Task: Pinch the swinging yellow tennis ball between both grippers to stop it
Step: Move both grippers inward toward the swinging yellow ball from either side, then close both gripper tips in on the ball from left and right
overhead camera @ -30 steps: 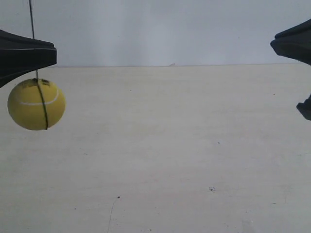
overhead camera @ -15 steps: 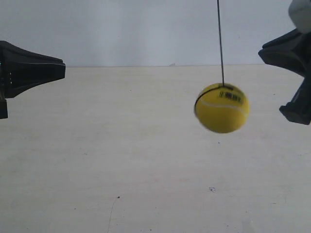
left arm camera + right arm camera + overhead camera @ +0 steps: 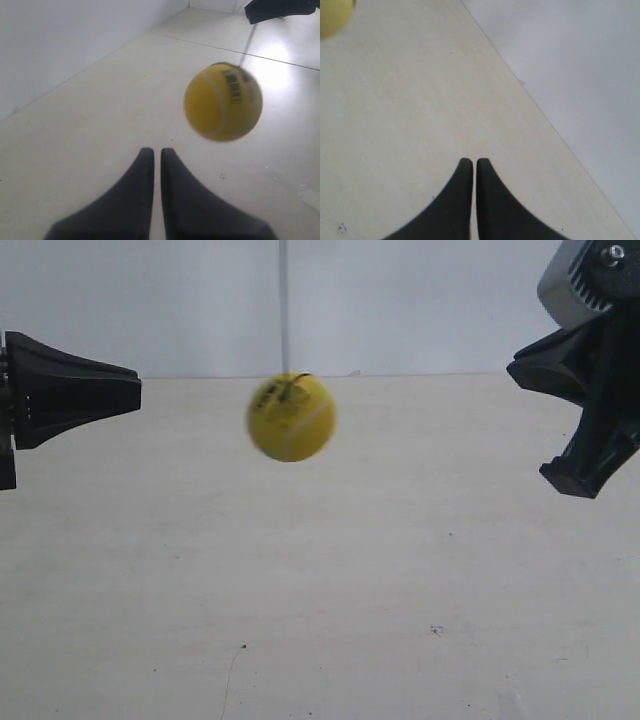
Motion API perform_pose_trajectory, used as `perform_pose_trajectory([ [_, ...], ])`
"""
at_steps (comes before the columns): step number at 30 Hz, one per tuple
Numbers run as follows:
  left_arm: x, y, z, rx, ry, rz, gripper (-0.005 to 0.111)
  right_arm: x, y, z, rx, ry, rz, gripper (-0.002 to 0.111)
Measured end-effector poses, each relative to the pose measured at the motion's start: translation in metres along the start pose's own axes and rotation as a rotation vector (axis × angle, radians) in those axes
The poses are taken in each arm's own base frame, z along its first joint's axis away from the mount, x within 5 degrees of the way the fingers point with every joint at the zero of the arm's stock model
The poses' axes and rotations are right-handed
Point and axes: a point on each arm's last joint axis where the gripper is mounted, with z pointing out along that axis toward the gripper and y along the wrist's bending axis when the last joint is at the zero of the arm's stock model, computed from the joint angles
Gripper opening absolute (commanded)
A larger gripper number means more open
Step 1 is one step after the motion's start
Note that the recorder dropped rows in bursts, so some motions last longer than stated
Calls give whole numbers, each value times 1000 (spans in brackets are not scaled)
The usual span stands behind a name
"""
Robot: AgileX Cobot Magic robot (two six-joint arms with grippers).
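1. Ball: round, bright yellow and matte, with a pale curved seam and small black print, slightly blurred. It hangs in mid-air on a thin string and touches nothing.
2. Left gripper: two smooth black tapered fingers, clenched with only a slit between them and grasping nothing. The ball floats near, ahead of the tips and off to one side.
3. Right gripper: the same black wedge shape, also clenched on nothing, well apart from the ball.
4. Grey ribbed box: tops the arm at the exterior view's right.
5. Table: flat, cream and faintly speckled, below the ball. A plain pale wall stands behind.
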Motion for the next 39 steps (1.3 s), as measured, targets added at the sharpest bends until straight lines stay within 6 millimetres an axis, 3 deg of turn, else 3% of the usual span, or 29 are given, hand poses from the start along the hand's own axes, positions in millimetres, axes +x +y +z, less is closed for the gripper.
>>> perform_pose_trajectory([
  [15,9,5,7,40,10,-64,5,-4,9,0,-96,-47,47,0],
  [17,9,5,7,47,7,-64,5,-4,9,3,-104,-40,46,0],
  [21,9,4,7,58,5,-67,5,4,12,30,-154,33,53,0],
  [25,10,5,8,60,6,-75,5,5,12,36,-152,38,57,0],
  [32,20,-2,40,203,49,-115,5,2,16,33,-221,54,73,0],
  [39,19,-3,42,217,51,-109,5,-1,18,31,-258,34,82,0],
])
